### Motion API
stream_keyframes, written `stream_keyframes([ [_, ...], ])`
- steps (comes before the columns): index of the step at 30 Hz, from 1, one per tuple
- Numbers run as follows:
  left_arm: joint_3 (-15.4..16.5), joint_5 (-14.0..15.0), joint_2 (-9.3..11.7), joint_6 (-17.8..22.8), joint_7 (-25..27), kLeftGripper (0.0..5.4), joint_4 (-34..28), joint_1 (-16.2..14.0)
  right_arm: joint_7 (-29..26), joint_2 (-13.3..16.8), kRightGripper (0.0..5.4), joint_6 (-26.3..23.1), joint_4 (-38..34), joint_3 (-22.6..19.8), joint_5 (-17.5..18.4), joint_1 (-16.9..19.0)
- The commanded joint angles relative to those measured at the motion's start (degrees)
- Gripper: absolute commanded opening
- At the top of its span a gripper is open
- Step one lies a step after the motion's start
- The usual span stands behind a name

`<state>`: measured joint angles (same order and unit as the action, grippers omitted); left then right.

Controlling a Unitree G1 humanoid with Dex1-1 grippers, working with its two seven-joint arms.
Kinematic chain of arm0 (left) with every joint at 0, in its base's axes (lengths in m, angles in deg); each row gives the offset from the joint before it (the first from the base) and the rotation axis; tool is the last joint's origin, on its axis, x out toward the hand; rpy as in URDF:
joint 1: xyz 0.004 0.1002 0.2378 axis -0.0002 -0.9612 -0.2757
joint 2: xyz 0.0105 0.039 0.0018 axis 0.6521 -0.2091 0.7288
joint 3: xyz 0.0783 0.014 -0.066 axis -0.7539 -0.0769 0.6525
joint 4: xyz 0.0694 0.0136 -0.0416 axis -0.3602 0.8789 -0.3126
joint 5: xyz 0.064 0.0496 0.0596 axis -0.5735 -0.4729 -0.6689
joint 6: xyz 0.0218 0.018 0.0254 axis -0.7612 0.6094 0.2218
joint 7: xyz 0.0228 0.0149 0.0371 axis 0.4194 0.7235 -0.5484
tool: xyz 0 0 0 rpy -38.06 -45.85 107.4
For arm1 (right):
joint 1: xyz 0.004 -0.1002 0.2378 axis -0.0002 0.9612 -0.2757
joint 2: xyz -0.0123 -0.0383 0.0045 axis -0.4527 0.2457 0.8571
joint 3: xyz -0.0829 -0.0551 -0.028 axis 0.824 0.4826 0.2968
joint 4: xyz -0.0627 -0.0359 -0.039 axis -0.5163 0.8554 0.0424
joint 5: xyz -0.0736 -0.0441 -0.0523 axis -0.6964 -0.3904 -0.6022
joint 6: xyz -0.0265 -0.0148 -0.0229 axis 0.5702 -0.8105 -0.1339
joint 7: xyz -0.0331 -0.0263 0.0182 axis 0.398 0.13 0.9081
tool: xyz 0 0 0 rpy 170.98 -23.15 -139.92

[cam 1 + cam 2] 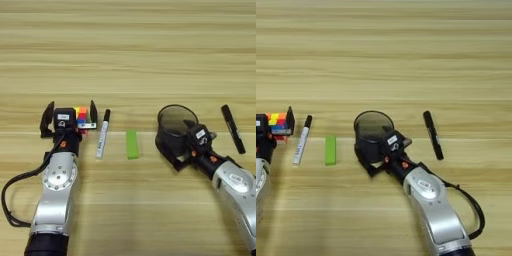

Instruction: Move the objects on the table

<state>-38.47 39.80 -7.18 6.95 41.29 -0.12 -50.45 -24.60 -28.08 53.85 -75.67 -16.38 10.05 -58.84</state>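
My left gripper (70, 116) is open wide at the left. The multicoloured puzzle cube (81, 116) sits between its fingers, close against the right-hand one. Just right of it lie the white marker with black cap (103, 134) and the flat green bar (132, 144). The black mesh cup (171, 125) lies on its side on the table (128, 60). My right gripper (182, 143) is open around the cup's near side, one finger by the rim and the other low at the front. I cannot tell whether they touch it. The black pen (233, 128) lies right of the cup.
The things lie in a row across the middle of the table. Both silver forearms reach in from the near edge, and a black cable (11, 192) loops beside the left arm.
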Motion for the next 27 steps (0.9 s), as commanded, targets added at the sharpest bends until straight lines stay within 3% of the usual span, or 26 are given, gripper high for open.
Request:
stream_keyframes([
  [1, -0.10, -0.78, -0.32, 0.32, -0.39, 5.40, -0.02, 0.24, -0.24, 0.28, 5.38, -1.02, -0.09, -0.19, 0.30, 0.20],
  [11, -0.20, -0.84, -0.43, 0.41, -0.47, 5.40, -0.13, 0.20, -0.53, 2.19, 5.38, -1.66, -3.60, -1.26, 0.63, 2.57],
  [27, -0.29, -0.90, -0.49, 0.33, -0.69, 5.40, 0.51, 0.66, -3.34, 9.17, 5.38, -7.72, -16.38, -1.82, 1.04, 11.78],
])
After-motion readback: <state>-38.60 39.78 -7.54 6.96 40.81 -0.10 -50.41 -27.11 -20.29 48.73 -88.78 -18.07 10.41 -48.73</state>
